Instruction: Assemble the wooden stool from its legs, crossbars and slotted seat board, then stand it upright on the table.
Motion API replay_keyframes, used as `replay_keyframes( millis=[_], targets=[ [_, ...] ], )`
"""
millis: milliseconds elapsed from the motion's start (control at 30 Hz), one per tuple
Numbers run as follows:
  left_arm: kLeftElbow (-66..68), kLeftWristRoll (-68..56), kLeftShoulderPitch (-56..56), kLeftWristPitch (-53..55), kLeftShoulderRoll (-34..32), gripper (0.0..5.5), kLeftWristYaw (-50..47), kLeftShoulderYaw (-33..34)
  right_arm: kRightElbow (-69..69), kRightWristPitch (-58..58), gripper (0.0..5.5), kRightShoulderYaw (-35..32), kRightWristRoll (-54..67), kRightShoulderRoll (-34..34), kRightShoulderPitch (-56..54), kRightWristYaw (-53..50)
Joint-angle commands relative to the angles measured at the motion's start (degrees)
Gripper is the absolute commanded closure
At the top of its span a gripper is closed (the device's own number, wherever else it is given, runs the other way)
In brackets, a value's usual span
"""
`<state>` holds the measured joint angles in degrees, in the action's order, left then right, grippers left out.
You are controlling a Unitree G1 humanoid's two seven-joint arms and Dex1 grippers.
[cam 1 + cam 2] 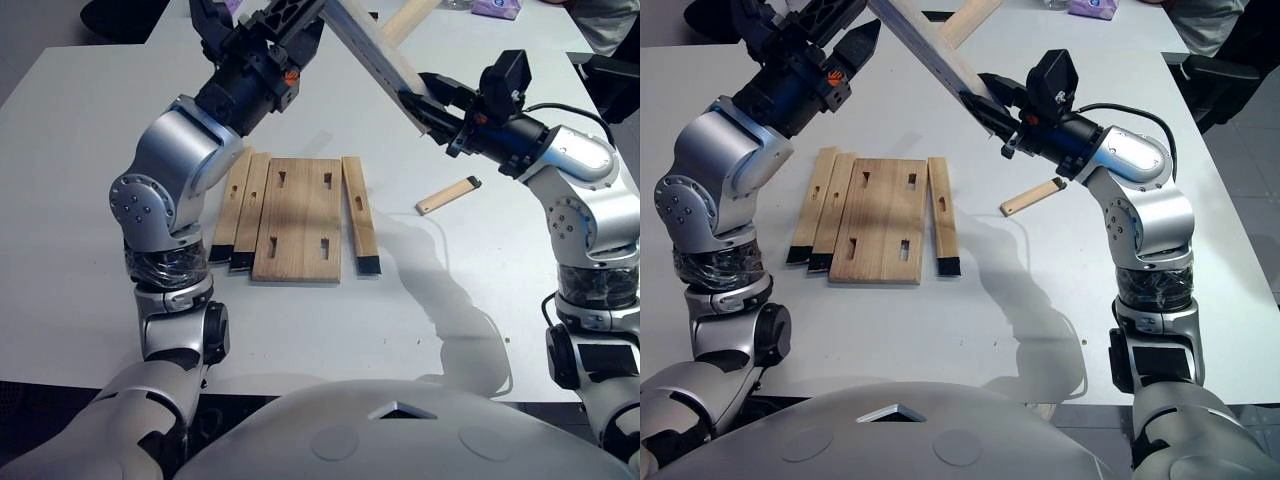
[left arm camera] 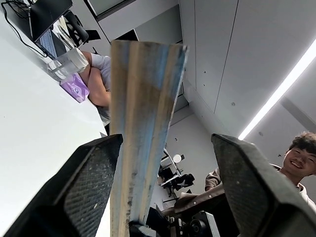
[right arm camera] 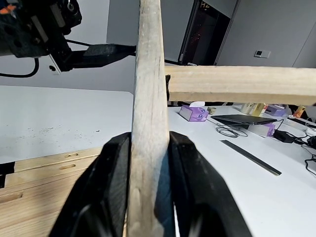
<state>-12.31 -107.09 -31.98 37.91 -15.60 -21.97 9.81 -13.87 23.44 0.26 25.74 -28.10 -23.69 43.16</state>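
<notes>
My right gripper [image 1: 425,105] is shut on the lower end of a long wooden leg [image 1: 375,55], held slanting in the air over the back of the table. A crossbar [image 3: 242,84] sticks out sideways from that leg near its middle. My left gripper [image 2: 167,140] is raised at the leg's upper end and stands open. The wood lies against one finger [image 2: 84,192], with a wide gap to the other. Flat on the table lie the slotted seat board [image 1: 297,218], two legs [image 1: 240,205] along its left side and one leg [image 1: 360,212] along its right.
A short loose crossbar [image 1: 448,195] lies on the table right of the board, under my right arm. A purple box [image 1: 497,8] sits at the table's far edge. A dark chair [image 1: 1225,75] stands past the right edge. The white tabletop [image 1: 400,320] in front is bare.
</notes>
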Motion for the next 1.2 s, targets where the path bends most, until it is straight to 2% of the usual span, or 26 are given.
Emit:
replay_keyframes(
  millis=[33, 200, 900, 1133, 1200],
  targets=[
    [2.60, 0.80, -1.18, 2.11, -2.11, 2.15, -1.69, -0.75, -1.03, -0.79, 4.45, -0.02, -0.47, -0.17, -0.23, 0.02],
    [4.25, 0.80, -1.18, 5.72, -4.23, 2.15, -0.81, -1.68, -0.60, -1.38, 4.45, -0.32, -0.92, -0.53, -1.00, 0.25],
    [8.11, -0.46, -2.31, 11.36, -5.57, 2.15, 4.85, -1.36, -2.67, -3.09, 4.45, 2.49, -1.95, -0.14, 1.95, 3.23],
    [7.63, 1.52, -1.82, 12.23, -6.29, 3.23, 6.79, -0.98, -2.82, -3.19, 4.45, 2.74, -2.20, -0.27, 2.73, 3.57],
    [6.73, 2.87, -1.50, 12.49, -7.07, 3.30, 8.29, -0.50, -2.78, -3.29, 4.45, 2.44, -2.32, -0.68, 3.23, 3.63]
  ],
)
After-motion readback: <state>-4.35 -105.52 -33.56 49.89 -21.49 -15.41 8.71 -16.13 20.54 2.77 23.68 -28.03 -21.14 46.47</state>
